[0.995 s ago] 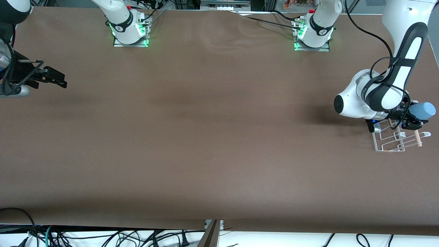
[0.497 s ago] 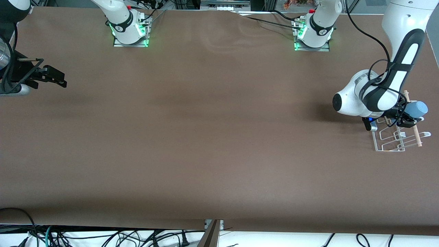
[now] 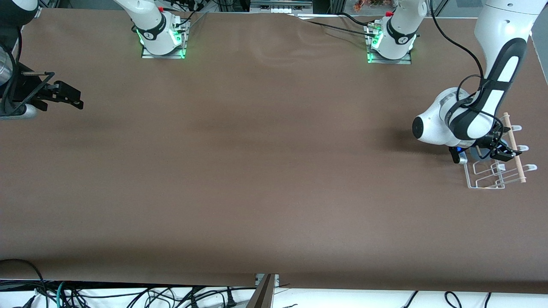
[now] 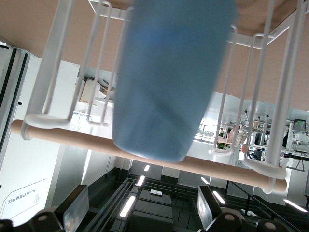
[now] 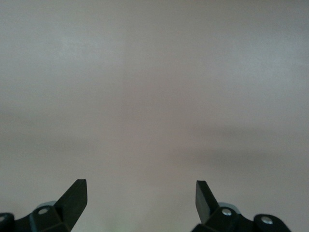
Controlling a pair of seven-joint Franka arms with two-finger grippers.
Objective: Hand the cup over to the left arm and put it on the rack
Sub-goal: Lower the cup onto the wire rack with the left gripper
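The light-blue cup [image 4: 169, 82] lies among the looped prongs of the white wire rack [image 4: 285, 96], its closed end over the wooden dowel [image 4: 63, 137]. My left gripper [image 4: 140, 208] is open, its fingers spread wide and clear of the cup. In the front view the left gripper [image 3: 505, 150] hangs low over the rack [image 3: 492, 176] at the left arm's end of the table, and the hand hides most of the cup. My right gripper [image 3: 70, 97] waits open and empty at the right arm's end; its wrist view [image 5: 140, 193] shows only bare table.
The brown table [image 3: 265, 162] stretches between the two arms. The rack sits close to the table's edge at the left arm's end. The arm bases [image 3: 162, 38] stand along the edge farthest from the front camera.
The left hand has come down onto the rack with the cup. The cup, plainly visible beside the hand earlier, is now mostly hidden under it. The right arm has not moved.
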